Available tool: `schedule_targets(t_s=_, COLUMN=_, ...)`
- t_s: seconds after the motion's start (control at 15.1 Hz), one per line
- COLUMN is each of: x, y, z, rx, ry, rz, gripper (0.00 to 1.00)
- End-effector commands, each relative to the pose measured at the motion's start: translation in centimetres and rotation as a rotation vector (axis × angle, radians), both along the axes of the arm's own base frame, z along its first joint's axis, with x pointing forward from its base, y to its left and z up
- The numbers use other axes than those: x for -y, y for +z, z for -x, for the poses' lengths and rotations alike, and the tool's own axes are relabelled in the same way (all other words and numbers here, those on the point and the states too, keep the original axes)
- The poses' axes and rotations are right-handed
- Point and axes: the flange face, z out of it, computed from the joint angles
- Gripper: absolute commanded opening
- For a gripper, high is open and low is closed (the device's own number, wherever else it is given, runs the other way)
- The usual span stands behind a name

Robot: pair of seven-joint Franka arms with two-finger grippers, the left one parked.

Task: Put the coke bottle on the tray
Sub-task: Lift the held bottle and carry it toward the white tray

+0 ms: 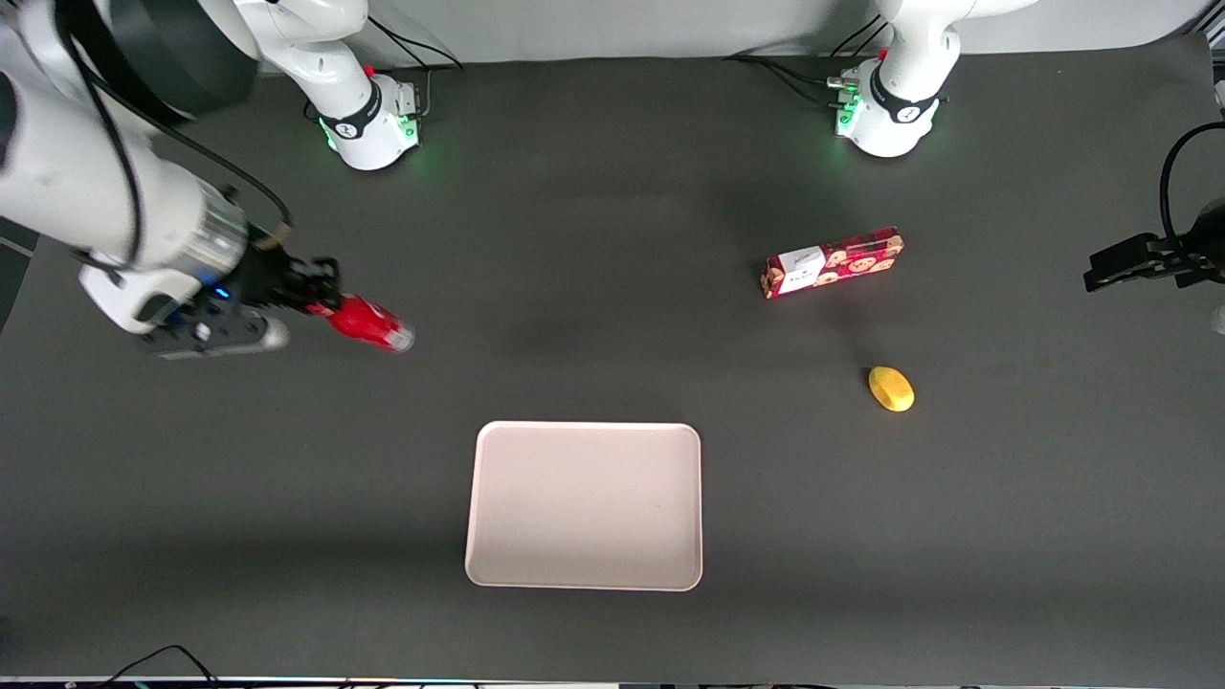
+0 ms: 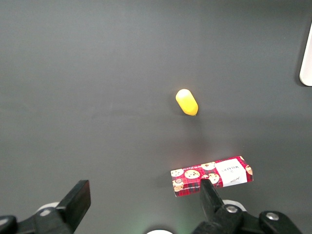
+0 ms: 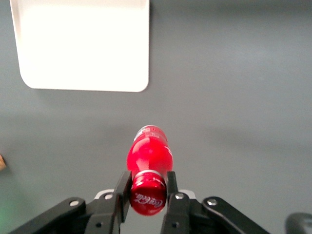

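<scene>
My right gripper (image 1: 321, 304) is shut on the red cap end of the coke bottle (image 1: 368, 323), a small glossy red bottle with a silvery base. It holds the bottle tilted above the table at the working arm's end. In the right wrist view the fingers (image 3: 123, 190) clamp the cap of the coke bottle (image 3: 148, 153). The tray (image 1: 585, 505), a pale pinkish-white rectangle with a low rim, lies empty on the dark table, nearer the front camera than the bottle. The tray also shows in the right wrist view (image 3: 83, 44).
A red cookie box (image 1: 833, 262) and a yellow lemon (image 1: 891, 388) lie toward the parked arm's end. Both show in the left wrist view, the box (image 2: 212, 176) and the lemon (image 2: 186, 102). Cables run along the table's front edge.
</scene>
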Motion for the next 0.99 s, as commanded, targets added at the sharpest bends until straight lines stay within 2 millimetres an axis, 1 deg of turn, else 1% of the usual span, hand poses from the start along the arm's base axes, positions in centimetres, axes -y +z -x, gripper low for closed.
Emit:
schedule_targets(t_s=0.0, x=-4.3, y=-6.0, z=-4.6, rx=0.013, ry=-0.147, rz=-0.048, gripper=0.00)
schedule_targets(t_s=0.07, x=-4.9, y=-8.3, z=-5.6, rx=0.012, ry=-0.197, rz=-0.041, gripper=0.00)
schedule_targets(t_s=0.13, x=-6.0, y=-10.2, z=-6.1, rx=0.031, ry=-0.224, rz=-0.019, gripper=0.00)
schedule_targets(t_s=0.2, x=-7.8, y=-11.6, z=-6.1, rx=0.057, ry=-0.230, rz=0.004, gripper=0.00)
schedule_targets(t_s=0.26, x=-8.7, y=-13.5, z=-6.2, rx=0.063, ry=-0.246, rz=0.021, gripper=0.00)
schedule_targets(t_s=0.46, x=-9.8, y=-17.7, z=-6.1, rx=0.086, ry=-0.271, rz=0.021, gripper=0.00)
schedule_targets(t_s=0.6, x=-9.8, y=-19.4, z=-5.9, rx=0.110, ry=-0.274, rz=0.048, gripper=0.00)
schedule_targets(t_s=0.73, x=-9.6, y=-20.1, z=-6.0, rx=0.125, ry=-0.262, rz=0.079, gripper=0.00)
schedule_targets(t_s=0.86, x=-9.5, y=-21.4, z=-6.4, rx=0.143, ry=-0.245, rz=0.112, gripper=0.00)
schedule_targets(t_s=0.93, x=-9.6, y=-21.7, z=-6.6, rx=0.153, ry=-0.274, rz=0.103, gripper=0.00)
